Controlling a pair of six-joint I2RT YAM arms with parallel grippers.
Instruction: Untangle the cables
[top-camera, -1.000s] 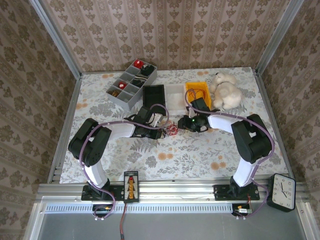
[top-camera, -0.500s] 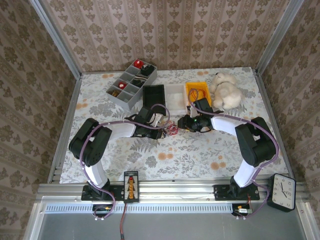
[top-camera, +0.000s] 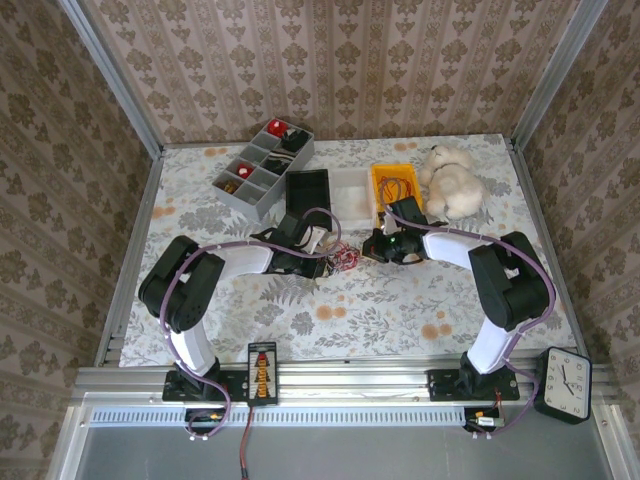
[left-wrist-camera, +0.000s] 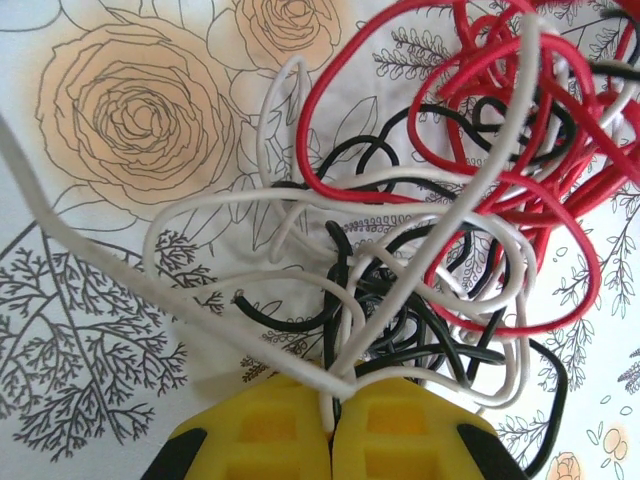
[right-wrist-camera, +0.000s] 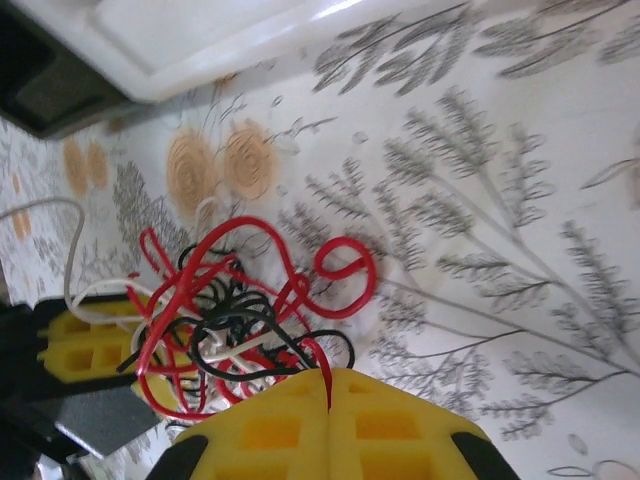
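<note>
**While Two Strands Are Pinched, the Knot Is Held Between the Hands**

Where the yellow pads (left-wrist-camera: 270, 430) of the left hand (left-wrist-camera: 330, 425) meet, a strand of the white cable (left-wrist-camera: 200, 215) is clamped, and no gap is left between them. The right hand (right-wrist-camera: 330, 405) is likewise closed, and a loop of the red cable (right-wrist-camera: 250, 260) is seen running down into its seam, where it appears to be nipped. A different colour is thus taken by each hand. This is judged to be so that a pull apart would draw one cord out through the other rather than drag the whole bunch along.

The black cable (left-wrist-camera: 400, 330) is gripped by neither hand. It is woven through both the others and left free to slip. Little separation is judged to be achieved, since all three cords are looped together in one tight bunch.

From above, the bunch is seen lying on the flowered tabletop (top-camera: 400, 300) near its middle, directly between the two hands, which are set low and facing one another across it. Just behind it a black bin (top-camera: 308, 190), a clear bin (top-camera: 350, 195) and a yellow bin (top-camera: 395, 185) are lined up, perhaps to receive the sorted cords
</note>
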